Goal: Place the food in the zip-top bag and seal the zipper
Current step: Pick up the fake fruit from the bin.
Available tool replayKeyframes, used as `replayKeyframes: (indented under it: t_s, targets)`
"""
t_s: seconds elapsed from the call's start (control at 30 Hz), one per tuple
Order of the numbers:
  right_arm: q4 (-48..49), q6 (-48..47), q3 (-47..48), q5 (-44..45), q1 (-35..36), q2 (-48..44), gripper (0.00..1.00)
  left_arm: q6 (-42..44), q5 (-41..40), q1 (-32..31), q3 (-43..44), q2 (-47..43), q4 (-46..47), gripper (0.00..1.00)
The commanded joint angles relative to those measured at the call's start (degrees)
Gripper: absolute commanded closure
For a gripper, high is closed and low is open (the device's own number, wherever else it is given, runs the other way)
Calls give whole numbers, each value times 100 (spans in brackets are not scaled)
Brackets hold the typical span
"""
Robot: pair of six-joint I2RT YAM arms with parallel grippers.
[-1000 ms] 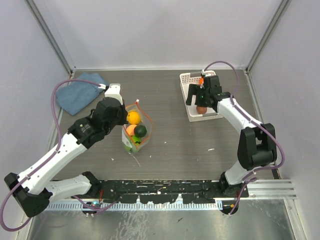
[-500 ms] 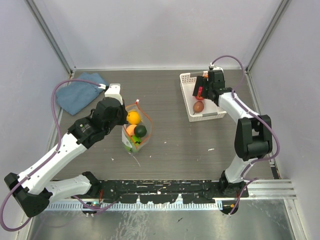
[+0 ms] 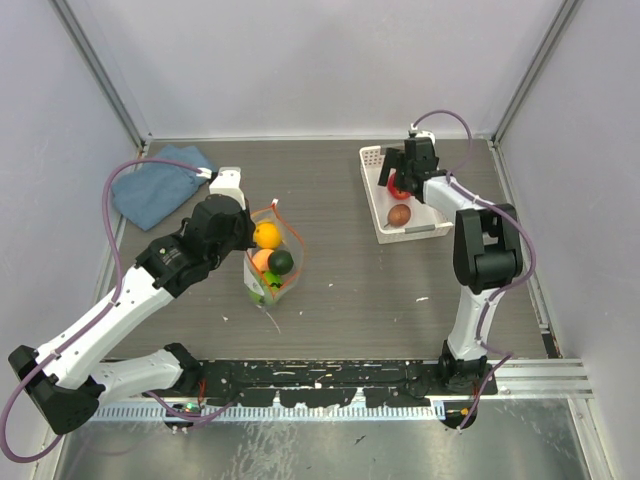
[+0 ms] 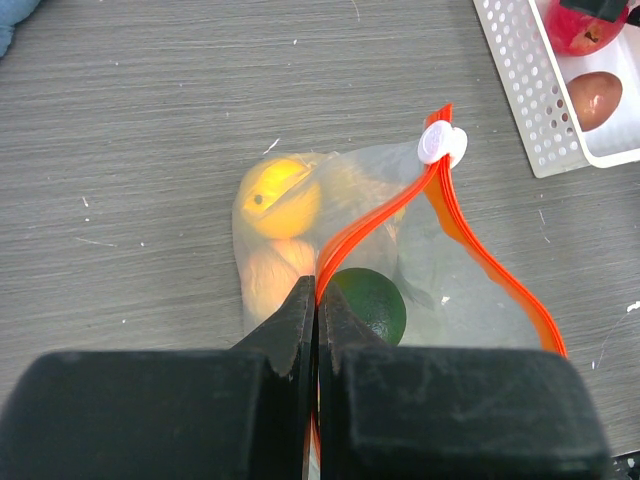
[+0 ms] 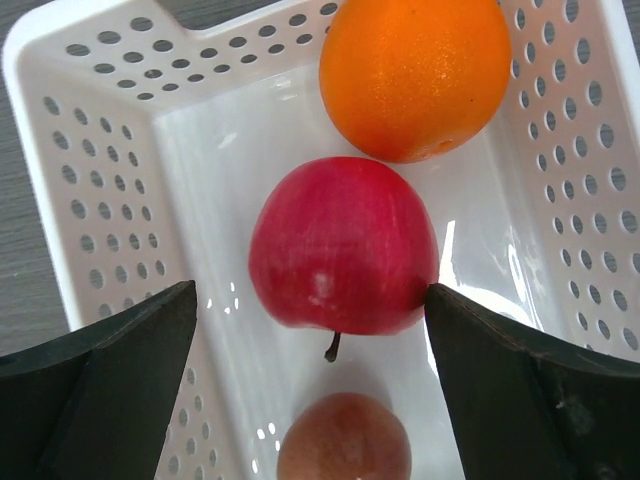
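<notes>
R gripper [image 5: 310,295] moved along basket [image 5: 110,180], wide open astride red fruit [image 5: 340,245], maybe touching; L gripper [image 4: 317,300] clamps zipper [image 4: 370,225].

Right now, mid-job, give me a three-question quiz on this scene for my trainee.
1. True or false: the left claw is shut on the zip-top bag's zipper.
2. Which fruit is the open right claw lined up on? A orange, B red fruit, C brown.
3. How many fruits lie in the white basket?
Key: 1 true; 2 B; 3 three.
</notes>
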Motion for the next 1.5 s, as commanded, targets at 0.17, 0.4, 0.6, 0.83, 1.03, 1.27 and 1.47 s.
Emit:
replayKeyframes:
  t_s: [0.17,0.4,0.6,0.83,1.03,1.27,1.47]
  targets:
    - [494,47,485,351,-47,475,0,104,-7,22,122,-116,208,100]
    - [617,-19,441,290,-90,691,0,104,-10,24,110,-141,213,100]
    - [737,-135,465,133,-134,875,0,104,2,21,120,-100,217,100]
    - [886,-242,400,106,-170,931,1,104,0,26,107,-80,230,100]
    - [1007,-321,224,39,-180,674,13,113,-2,19,119,-44,230,100]
    - [1021,-365,-55,19,-173,194,37,114,-54,24,121,-52,214,100]
    - [885,-375,-405,40,-170,-352,37,126,-125,20,123,-80,205,100]
